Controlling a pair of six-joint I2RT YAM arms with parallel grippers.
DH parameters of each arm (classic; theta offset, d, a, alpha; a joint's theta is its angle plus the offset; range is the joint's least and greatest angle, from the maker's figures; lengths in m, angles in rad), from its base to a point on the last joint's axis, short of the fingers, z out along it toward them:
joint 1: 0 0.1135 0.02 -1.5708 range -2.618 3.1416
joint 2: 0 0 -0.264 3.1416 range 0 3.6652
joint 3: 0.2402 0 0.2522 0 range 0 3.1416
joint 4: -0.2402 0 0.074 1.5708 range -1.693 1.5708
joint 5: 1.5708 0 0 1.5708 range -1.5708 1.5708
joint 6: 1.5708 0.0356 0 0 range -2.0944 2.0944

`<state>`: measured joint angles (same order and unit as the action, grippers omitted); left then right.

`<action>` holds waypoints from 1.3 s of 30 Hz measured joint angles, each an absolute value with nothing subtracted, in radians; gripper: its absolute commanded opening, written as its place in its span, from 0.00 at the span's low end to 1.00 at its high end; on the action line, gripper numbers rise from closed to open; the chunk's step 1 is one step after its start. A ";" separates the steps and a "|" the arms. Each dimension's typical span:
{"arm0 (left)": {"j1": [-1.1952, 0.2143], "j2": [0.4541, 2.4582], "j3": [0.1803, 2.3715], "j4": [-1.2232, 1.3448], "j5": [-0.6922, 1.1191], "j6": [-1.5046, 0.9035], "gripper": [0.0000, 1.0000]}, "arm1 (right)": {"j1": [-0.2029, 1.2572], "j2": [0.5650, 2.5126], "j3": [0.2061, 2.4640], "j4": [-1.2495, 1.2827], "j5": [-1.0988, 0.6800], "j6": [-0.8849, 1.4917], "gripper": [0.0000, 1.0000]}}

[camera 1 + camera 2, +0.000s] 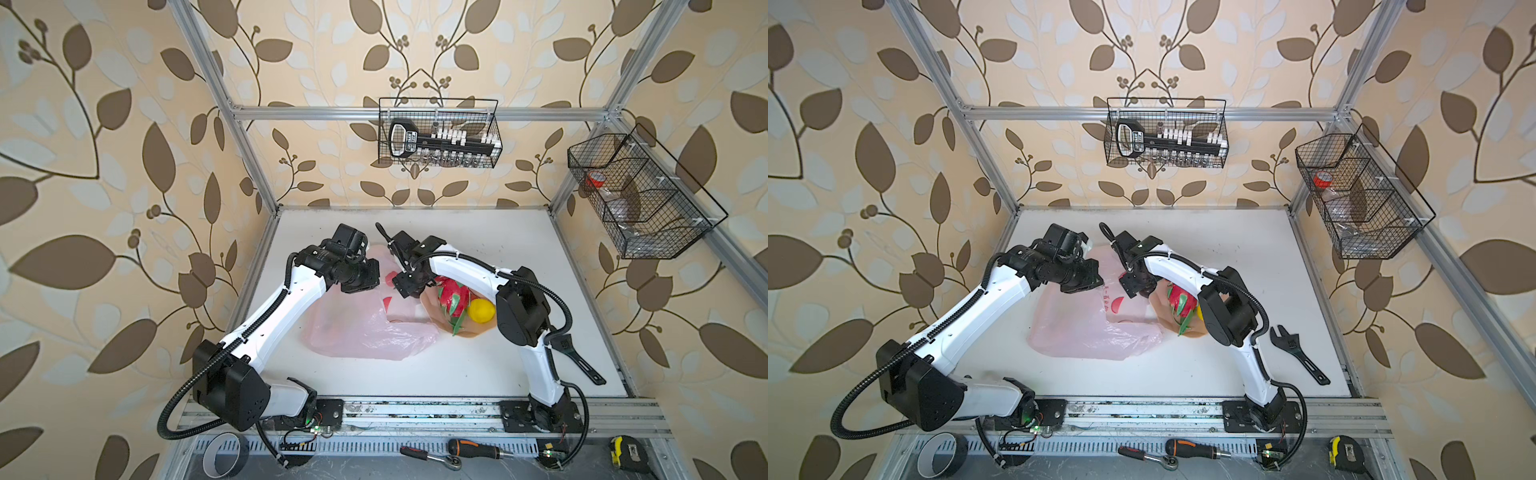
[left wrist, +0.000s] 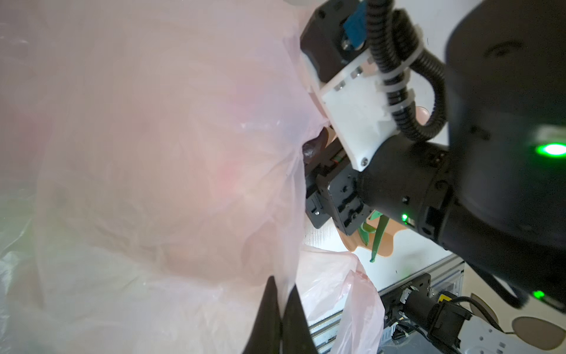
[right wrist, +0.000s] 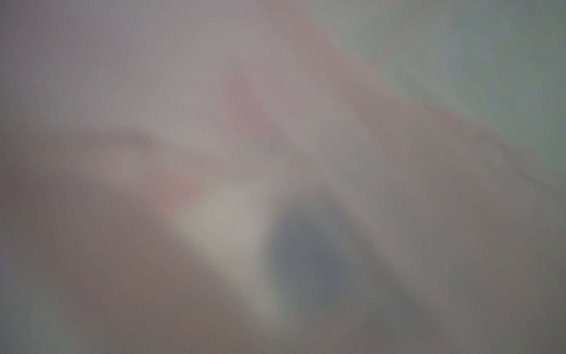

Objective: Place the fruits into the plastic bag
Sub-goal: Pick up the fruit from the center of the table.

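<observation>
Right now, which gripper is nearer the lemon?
Right. The right gripper is at the mouth of the plastic bag, across the dragon fruit from the lemon; the left gripper is farther off, pinching the bag beyond it.

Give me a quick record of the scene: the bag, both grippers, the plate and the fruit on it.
Bag: pale pink, crumpled, on the white table.
Left gripper: shut on the bag's film.
Right gripper: at the bag's edge nearest the plate; jaws hidden.
Plate: beside the bag, partly under the right arm.
Fruit on plate: dragon fruit and lemon, side by side.
Fruit in bag: cannot tell.
</observation>
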<state>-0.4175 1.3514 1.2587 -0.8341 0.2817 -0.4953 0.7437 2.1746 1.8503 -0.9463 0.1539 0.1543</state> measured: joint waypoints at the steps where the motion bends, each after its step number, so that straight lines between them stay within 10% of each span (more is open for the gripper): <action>1: -0.418 1.351 1.259 -0.834 0.282 -0.495 0.00 | 0.744 2.179 1.850 -0.950 0.157 0.151 0.85; 25: -0.418 1.364 1.259 -0.835 0.282 -0.495 0.00 | 0.743 2.217 1.827 -0.926 0.259 0.121 0.55; 39: -0.418 1.364 1.259 -0.836 0.282 -0.495 0.00 | 0.694 1.846 1.514 -0.691 -0.027 0.352 0.52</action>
